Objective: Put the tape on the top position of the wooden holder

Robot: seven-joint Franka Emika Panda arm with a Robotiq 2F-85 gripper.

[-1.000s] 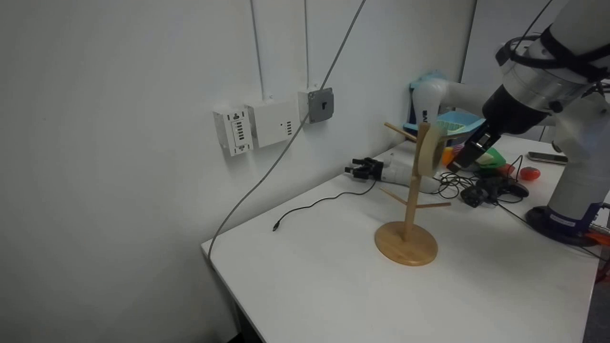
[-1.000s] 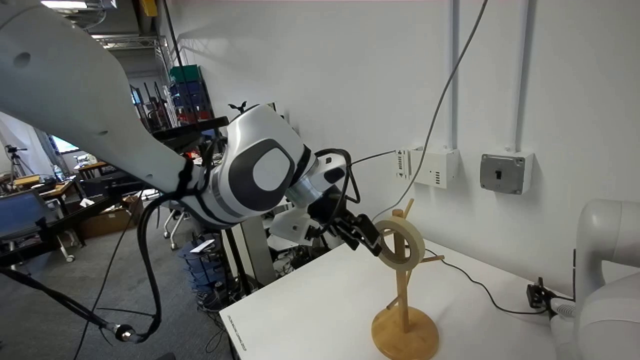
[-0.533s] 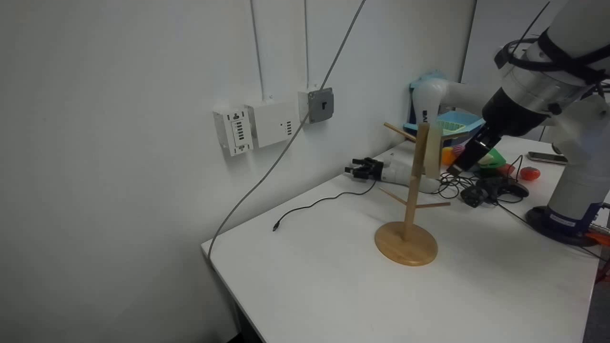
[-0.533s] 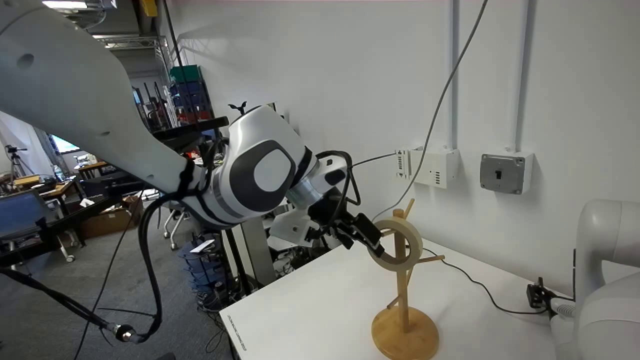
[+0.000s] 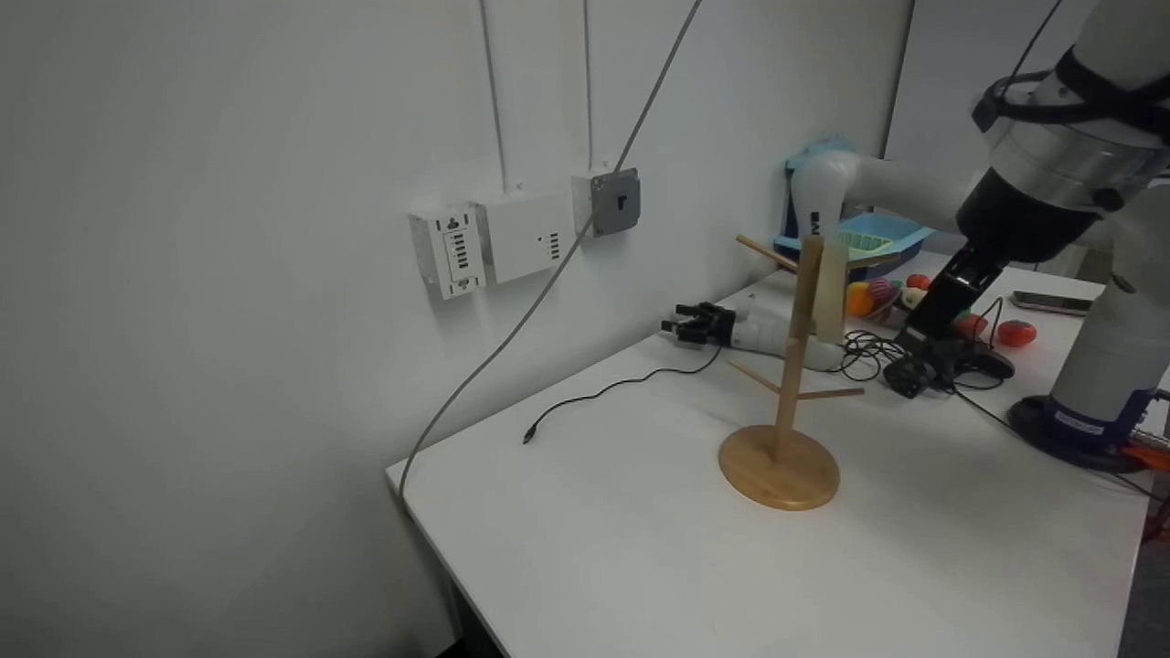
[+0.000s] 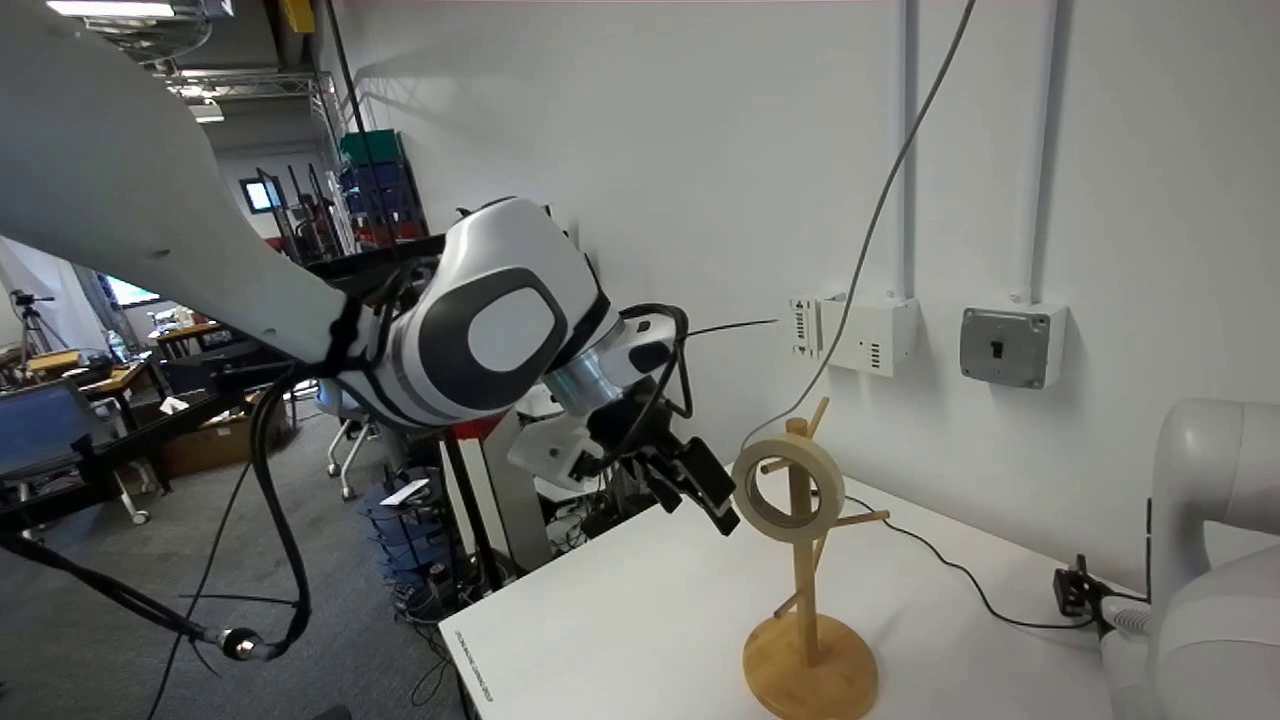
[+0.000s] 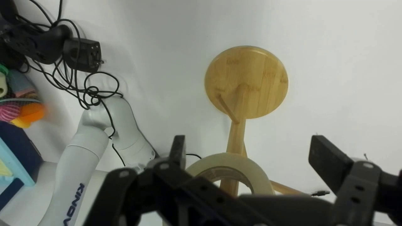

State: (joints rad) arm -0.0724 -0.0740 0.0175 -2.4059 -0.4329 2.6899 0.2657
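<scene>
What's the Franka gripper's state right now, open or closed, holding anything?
Gripper: open, holding nothing; the tape hangs on the wooden holder.

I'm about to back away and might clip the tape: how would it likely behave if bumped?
The tape would probably swing or slide along the upper peg, which is far thinner than the tape's hole. It likely keeps its shape, being a thick ring. If knocked off, it might roll, being round.
</scene>
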